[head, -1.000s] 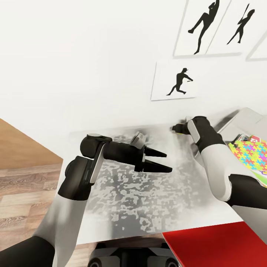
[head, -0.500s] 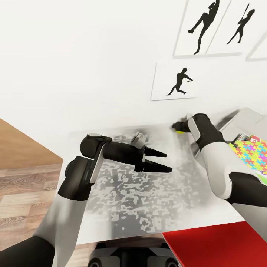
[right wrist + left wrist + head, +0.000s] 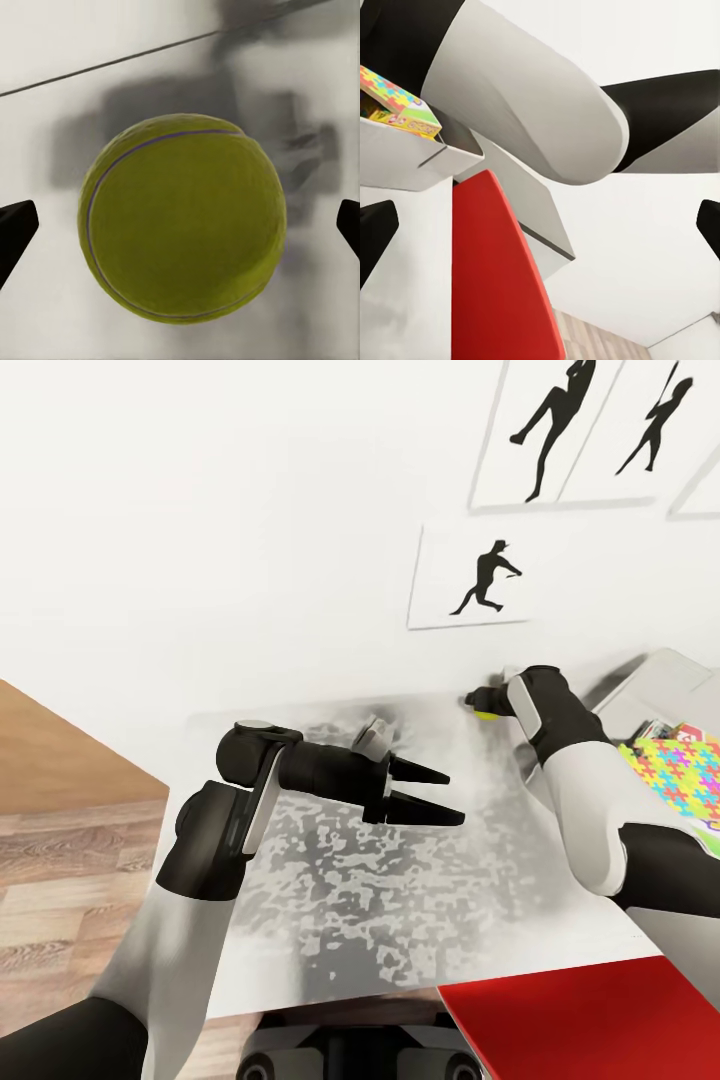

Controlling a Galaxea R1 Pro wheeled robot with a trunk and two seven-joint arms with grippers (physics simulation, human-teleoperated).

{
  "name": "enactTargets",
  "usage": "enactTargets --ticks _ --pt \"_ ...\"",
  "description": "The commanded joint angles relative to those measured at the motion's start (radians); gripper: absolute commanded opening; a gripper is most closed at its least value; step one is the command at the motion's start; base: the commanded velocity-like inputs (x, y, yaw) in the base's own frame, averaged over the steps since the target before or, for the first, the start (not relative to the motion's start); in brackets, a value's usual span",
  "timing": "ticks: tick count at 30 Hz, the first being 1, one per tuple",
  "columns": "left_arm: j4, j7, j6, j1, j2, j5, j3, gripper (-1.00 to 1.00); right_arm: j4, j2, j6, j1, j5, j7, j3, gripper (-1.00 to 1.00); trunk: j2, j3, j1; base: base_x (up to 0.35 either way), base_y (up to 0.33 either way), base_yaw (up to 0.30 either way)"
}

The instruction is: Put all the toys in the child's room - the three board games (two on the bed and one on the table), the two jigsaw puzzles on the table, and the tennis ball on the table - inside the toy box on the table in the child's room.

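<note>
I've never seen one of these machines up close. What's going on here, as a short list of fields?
Place: grey table by a white wall with silhouette pictures
Right hand: open, fingers either side of the ball, not yet gripping
Ball: yellow-green tennis ball, resting on the table near the wall
Left hand: open, empty, above the table
Toy box: at right, holding a jigsaw puzzle
Likely next: close on the ball

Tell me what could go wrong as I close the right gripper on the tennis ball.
1. The tennis ball sits loose on the table between the open right gripper fingers; an uneven close could roll it toward the nearby wall.
2. The head view barely shows the ball behind the right wrist, so alignment rests on the wrist camera.
3. The toy box lies right beside the right forearm; swinging over may clip its wall.
</note>
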Motion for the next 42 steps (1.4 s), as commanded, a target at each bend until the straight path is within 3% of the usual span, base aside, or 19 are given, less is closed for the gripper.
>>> enactTargets --ticks 1,42 --pt "0.0 -0.002 0.01 -0.001 0.0 0.001 0.0 1.0 -0.001 0.0 0.004 -0.001 -0.008 -0.006 -0.001 1.0 -0.002 -0.002 0.001 0.0 0.0 0.0" --pt "0.0 -0.002 0.01 -0.001 0.0 0.001 0.0 1.0 -0.001 0.009 0.004 -0.015 -0.006 -0.007 -0.001 1.0 -0.002 -0.019 0.001 0.0 0.0 0.0"
